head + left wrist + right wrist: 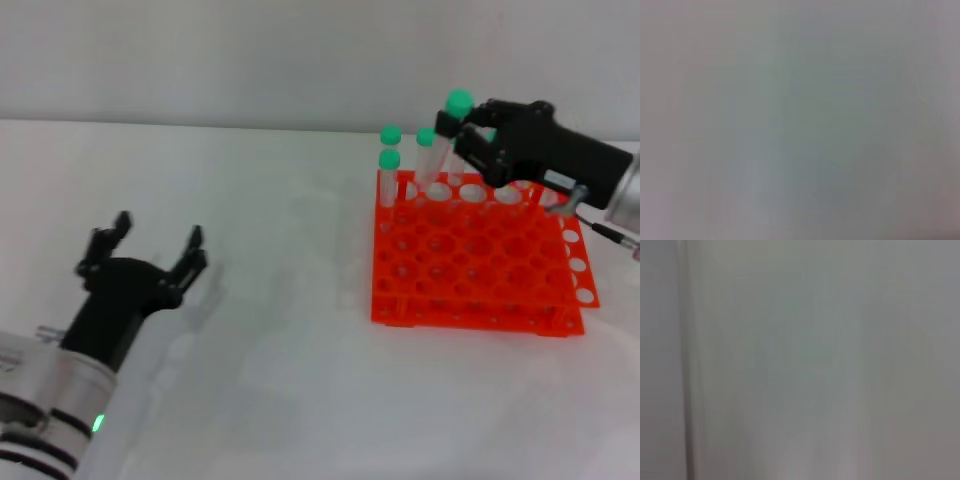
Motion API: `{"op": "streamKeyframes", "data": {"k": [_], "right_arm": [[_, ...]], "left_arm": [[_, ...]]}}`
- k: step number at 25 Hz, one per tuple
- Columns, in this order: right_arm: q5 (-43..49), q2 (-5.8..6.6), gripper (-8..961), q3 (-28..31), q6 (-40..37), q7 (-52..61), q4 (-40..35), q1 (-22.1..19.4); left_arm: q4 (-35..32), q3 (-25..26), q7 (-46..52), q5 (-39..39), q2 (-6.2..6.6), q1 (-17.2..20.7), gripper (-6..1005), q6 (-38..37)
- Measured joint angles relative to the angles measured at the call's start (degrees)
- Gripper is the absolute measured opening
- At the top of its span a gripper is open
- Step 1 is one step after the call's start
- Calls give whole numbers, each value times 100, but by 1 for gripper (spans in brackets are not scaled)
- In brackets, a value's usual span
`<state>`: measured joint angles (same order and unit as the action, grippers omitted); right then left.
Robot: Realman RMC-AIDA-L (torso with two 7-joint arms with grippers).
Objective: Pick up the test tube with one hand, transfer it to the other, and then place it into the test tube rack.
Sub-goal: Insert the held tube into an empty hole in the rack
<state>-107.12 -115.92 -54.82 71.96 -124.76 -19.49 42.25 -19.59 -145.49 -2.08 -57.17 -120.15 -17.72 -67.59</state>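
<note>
The orange test tube rack (480, 262) lies on the white table at the right in the head view. Three green-capped tubes (389, 160) stand in its far left corner. My right gripper (468, 132) hovers over the rack's back row, shut on the test tube (457, 104), which is tilted with its green cap up. Its lower end points at the back-row holes; I cannot tell whether it is in a hole. My left gripper (155, 250) is open and empty, low over the table at the near left. Both wrist views show only a blurred grey surface.
The white table (280, 220) stretches between the two arms. A thin black cable (612, 236) runs by the right wrist, above the rack's right edge. A pale wall stands behind the table.
</note>
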Motion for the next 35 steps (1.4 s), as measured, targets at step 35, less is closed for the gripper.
{"op": "streamKeyframes", "data": {"k": [35], "right_arm": [[-606,-26,199,-1041,-1721,24,352,506]], "left_arm": [[342,-23,612,-269,18,-15,890,-271]]}}
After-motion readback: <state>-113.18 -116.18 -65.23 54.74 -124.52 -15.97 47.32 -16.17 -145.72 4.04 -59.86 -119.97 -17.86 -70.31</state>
